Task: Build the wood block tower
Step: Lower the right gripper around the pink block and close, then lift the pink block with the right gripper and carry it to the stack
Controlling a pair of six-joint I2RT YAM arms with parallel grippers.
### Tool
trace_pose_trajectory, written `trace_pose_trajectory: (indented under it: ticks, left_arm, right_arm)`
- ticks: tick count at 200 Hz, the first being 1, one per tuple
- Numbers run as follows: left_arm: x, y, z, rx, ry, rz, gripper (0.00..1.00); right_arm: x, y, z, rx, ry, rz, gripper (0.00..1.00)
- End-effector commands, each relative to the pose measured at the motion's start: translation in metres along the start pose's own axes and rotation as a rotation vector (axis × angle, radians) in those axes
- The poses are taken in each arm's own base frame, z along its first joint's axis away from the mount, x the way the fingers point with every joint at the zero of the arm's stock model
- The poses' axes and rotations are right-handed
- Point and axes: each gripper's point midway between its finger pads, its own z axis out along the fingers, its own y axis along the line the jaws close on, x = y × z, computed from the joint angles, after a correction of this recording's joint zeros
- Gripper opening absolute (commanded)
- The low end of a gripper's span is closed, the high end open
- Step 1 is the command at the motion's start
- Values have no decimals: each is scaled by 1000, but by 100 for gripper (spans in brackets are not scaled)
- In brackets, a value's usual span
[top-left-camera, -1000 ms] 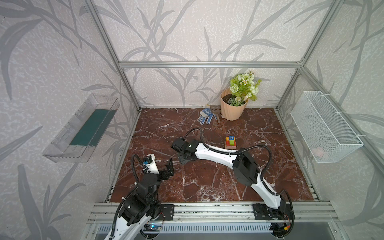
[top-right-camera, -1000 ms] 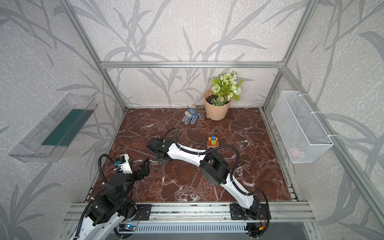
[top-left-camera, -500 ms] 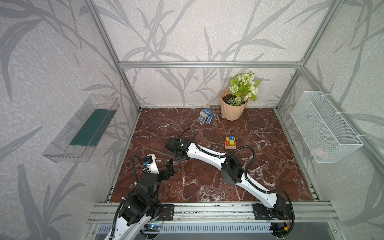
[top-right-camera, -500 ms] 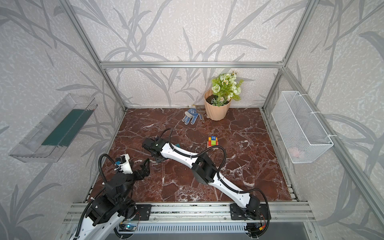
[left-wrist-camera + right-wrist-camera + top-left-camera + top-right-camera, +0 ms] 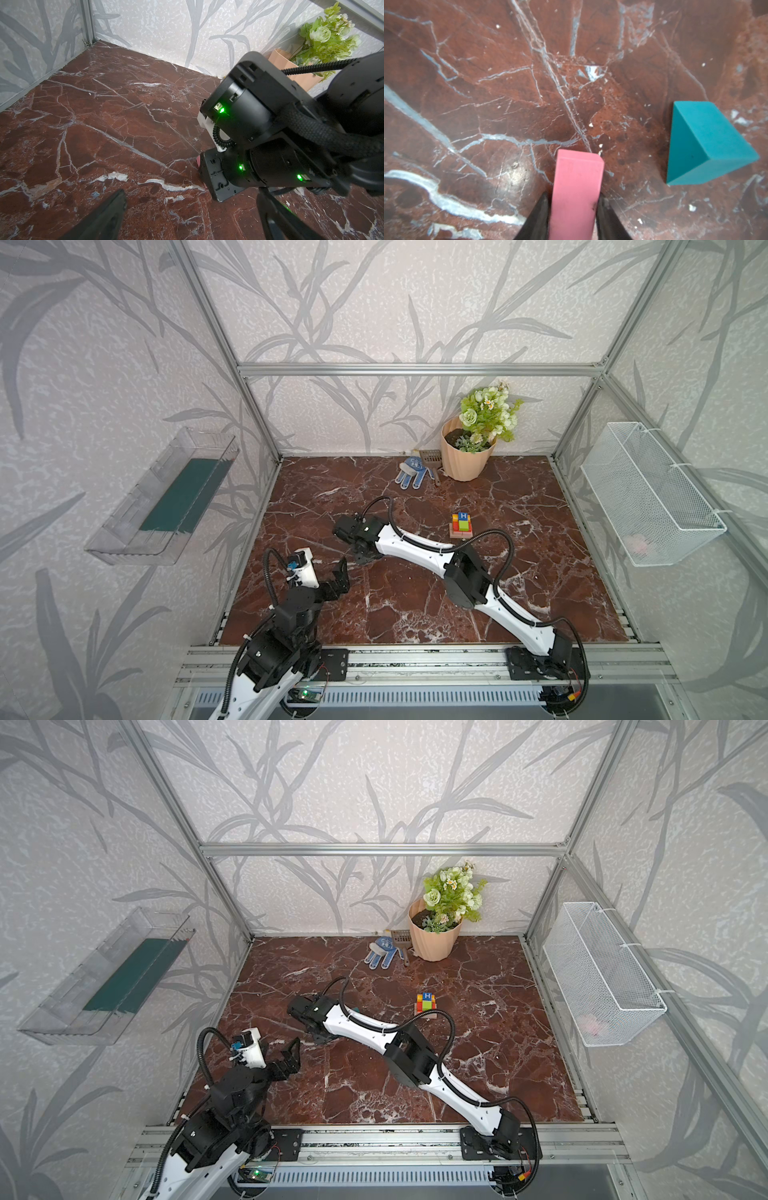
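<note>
- The right gripper (image 5: 574, 199) is clenched on a pink block (image 5: 578, 187). Its two dark fingers press the block's long side faces near the end closest to the wrist.
- The pink block is a plain rectangular bar. I judge it light, rigid and hard-edged, with nothing to crush. Its painted faces look smooth, so it could swivel in a grip this near one end, and a hold nearer the middle would carry it steadier.
- Its long axis runs straight out from between the fingers, with the free end pointing away from the wrist. It seems to lie flat, low over the marble floor (image 5: 488, 104), but I cannot tell whether it is touching.
- A teal block (image 5: 704, 145), a wedge shape, rests on the floor beside the bar and clear of it. Its sloped face would be a poor surface to pinch, while its flat triangular ends look better.
- The tower (image 5: 461, 526) stands mid-floor with the blue H cube on top, well apart from the gripper.
- The left gripper (image 5: 340, 572) hangs near the front with its fingers spread, holding nothing.
</note>
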Motion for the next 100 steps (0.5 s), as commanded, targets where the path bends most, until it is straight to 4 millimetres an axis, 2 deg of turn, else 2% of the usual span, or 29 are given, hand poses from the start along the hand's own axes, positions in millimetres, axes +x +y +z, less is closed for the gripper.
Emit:
trace_pose_trajectory:
  ticks: [1, 61, 100]
  left_arm:
    - [-4, -2, -1, 9, -8, -7, 99]
    - [-4, -3, -2, 11, -10, -7, 99]
    - [-4, -3, -2, 14, -6, -7, 99]
  right_arm:
    - [17, -14, 3, 41, 69, 13, 31]
    - [11, -6, -12, -16, 48, 14, 21]
    - [6, -10, -41, -44, 19, 14, 13]
